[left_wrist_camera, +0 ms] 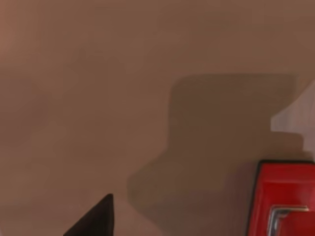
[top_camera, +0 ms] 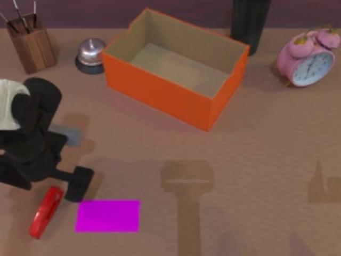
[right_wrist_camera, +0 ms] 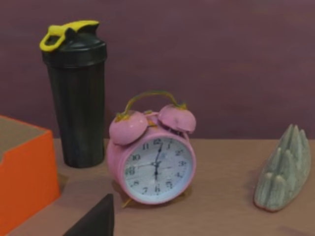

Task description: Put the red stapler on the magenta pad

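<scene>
The red stapler [top_camera: 46,212] lies on the table at the front left, just left of the magenta pad [top_camera: 107,215] and apart from it. My left gripper [top_camera: 53,182] hovers open right behind the stapler, with one black finger [top_camera: 80,184] near the pad's back left corner. In the left wrist view the stapler [left_wrist_camera: 283,199] sits off to one side of that dark fingertip [left_wrist_camera: 98,221], with nothing held. My right arm is outside the top view; its wrist view shows one dark fingertip [right_wrist_camera: 98,221] set wide, and nothing is gripped.
A big orange box [top_camera: 176,69] stands open at the back centre. A silver bell [top_camera: 90,55] and a wooden pen holder [top_camera: 33,42] are at the back left. A black shaker bottle [top_camera: 249,21] and a pink alarm clock [top_camera: 308,57] are at the back right. A grey ridged object [right_wrist_camera: 283,169] lies beside the clock.
</scene>
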Available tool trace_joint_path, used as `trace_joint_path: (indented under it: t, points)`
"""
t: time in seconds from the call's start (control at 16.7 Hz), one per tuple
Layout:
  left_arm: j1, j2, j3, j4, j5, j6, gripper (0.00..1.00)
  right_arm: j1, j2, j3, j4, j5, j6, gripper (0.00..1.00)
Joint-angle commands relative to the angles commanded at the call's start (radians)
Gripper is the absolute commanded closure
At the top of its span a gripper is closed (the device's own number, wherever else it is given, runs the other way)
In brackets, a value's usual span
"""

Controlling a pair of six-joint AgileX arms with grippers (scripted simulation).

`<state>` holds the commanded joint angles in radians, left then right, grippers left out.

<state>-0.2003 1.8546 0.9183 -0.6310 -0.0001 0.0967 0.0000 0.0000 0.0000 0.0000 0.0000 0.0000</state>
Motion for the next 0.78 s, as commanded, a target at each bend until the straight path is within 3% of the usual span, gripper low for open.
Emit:
trace_joint_path:
  t: [0.3,0.78]
  points:
    - [0.0,0.014,-0.014,0.025,0.0,0.0,0.0,0.0,0.0,0.0,0.0,0.0,0.0,0.0]
    - [0.0,0.014,-0.014,0.025,0.0,0.0,0.6,0.0,0.0,0.0,0.0,0.0,0.0,0.0]
